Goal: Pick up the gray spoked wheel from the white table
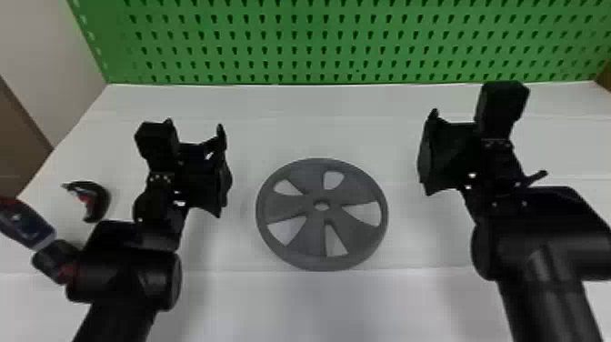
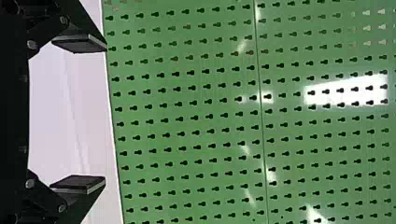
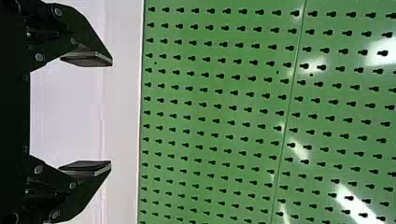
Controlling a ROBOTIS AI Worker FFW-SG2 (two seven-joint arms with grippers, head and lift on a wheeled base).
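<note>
Left gripper (image 1: pixel 220 171) stands above the white table (image 1: pixel 327 136), to the left of the wheel; in the left wrist view its two flat black fingers are wide apart, the pads (image 2: pixel 78 43) facing each other across a gap with a pale surface behind; right gripper (image 1: pixel 429 153) stands to the right of the wheel, likewise with fingers well apart, the pads (image 3: pixel 86 58) facing each other; the gray spoked wheel (image 1: pixel 302 203) lies flat on the table, between the two grippers and slightly nearer than they are, apart from both; it has five openings between broad spokes, a round rim and a small hole at the hub; to the left, beyond the left arm, a curved dark piece (image 1: pixel 101 200) with some red on its inner side lies on the table; nearer and farther left is a tool (image 1: pixel 28 223) with a dark blue and red body, its near end close to the left arm, contact unclear; at the far edge of the table stands a green pegboard (image 1: pixel 302 40) with rows of keyhole slots; a pale wall (image 1: pixel 43 50) is at far left.
</note>
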